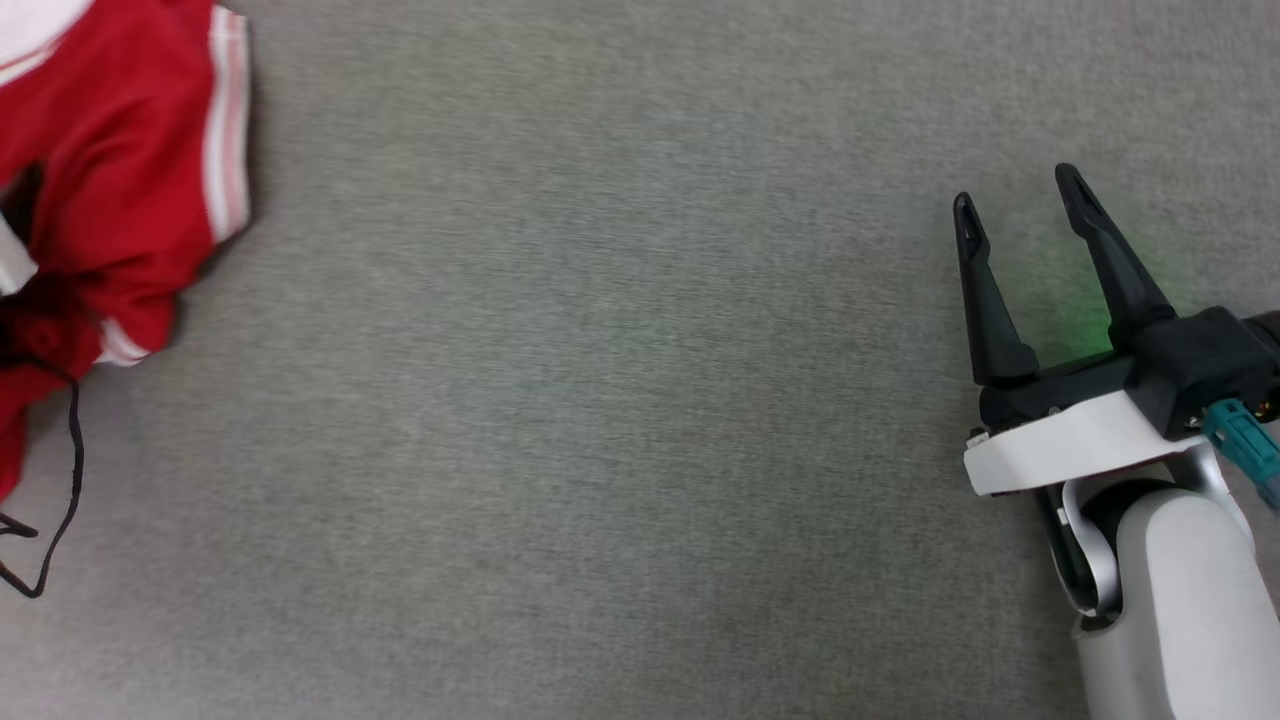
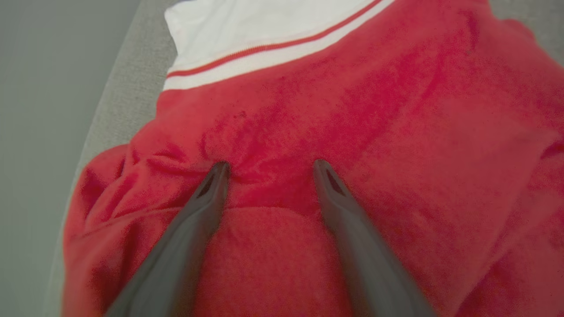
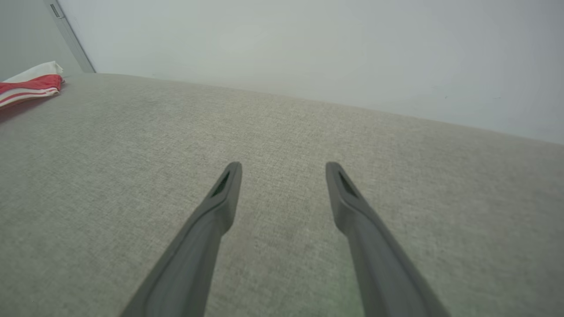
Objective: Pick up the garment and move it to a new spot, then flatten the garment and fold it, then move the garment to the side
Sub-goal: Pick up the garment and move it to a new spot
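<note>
Fingertips of your left hand stand spread on the red body of the shirt. They are touching it or nearly so, with a small pucker of cloth at one tip. Nothing is pinched between them yet. The shirt lies bunched, its white sleeve and striped trim just past the fingers, and it sits close to the edge of the grey surface.

From the head view the shirt is crowded into the left margin and partly cut off, with a thin black cord looping just below it. Your right hand is also spread and holds nothing. It hovers over bare surface, well apart from the shirt. In its own wrist view, a corner of the shirt shows far off to one side, with a pale wall beyond.

My reading is that the pickup has not begun. The risks, as I judge them:

- Closing on flat cloth may catch only the top layer or slip off, because little fold stands between the fingers.
- Pulling toward the near edge could drag the bunched part off the surface.
- The cord could snag as you lift.
- So much of the shirt is outside the head view that you would be steering mostly by the wrist view.
</note>
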Tool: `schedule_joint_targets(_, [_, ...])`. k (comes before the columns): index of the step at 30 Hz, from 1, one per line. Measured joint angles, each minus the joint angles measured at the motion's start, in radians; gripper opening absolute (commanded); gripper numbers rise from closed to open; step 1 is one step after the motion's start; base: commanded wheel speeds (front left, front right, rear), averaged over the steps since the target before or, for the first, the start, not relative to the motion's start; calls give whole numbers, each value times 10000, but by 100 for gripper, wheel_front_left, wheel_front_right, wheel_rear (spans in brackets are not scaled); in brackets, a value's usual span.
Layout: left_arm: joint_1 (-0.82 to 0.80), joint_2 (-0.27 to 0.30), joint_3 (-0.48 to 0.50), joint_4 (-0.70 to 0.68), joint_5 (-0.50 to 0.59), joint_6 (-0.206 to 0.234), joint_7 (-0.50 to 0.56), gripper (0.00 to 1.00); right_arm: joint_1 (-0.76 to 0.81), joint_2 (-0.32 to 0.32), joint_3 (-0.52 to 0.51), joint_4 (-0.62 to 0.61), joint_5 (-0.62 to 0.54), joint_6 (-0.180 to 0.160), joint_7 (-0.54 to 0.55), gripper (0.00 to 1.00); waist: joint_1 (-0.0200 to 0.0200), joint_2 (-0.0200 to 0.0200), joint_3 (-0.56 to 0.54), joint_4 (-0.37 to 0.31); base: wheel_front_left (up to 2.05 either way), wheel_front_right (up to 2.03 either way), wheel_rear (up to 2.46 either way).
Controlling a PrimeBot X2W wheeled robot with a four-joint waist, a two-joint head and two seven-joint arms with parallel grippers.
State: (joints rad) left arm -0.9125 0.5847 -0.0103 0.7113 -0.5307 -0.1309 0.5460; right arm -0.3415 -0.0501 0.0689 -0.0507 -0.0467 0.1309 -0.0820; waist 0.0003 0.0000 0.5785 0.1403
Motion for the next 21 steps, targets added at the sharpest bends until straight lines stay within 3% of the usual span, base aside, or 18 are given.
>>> schedule_joint_targets(7, [-104, 405, 464, 911, -1020, 6, 2042, 100, -255, -2, 15, 276, 40, 0, -232, 100, -2, 0, 591, -623, 0, 0, 0])
schedule_joint_targets(8, [-125, 410, 537, 974, -1127, 54, 2105, 91, -279, -2, 10, 286, 38, 0, -245, 100, -3, 0, 621, -660, 0, 0, 0])
schedule_joint_targets(9, [-125, 403, 587, 1016, -1197, 90, 2105, 40, -288, -2, 4, 313, 40, 0, -265, 100, -3, 0, 627, -684, 0, 0, 0])
schedule_joint_targets(10, [-125, 383, 594, 1049, -1220, 111, 2103, 0, -288, -2, -10, 343, 40, 0, -274, 100, -3, 0, 609, -689, 0, 0, 0])
schedule_joint_targets(13, [-69, 255, 564, 1133, -1156, 188, 1657, 0, -286, -2, -31, 399, 38, 0, -272, 100, -3, 0, 458, -682, 0, 0, 0])
schedule_joint_targets(21, [128, 127, -52, 978, 163, 838, -1081, 0, 76, -2, -194, 692, 173, 0, -276, 100, -1, 0, -615, -546, 0, 0, 0])
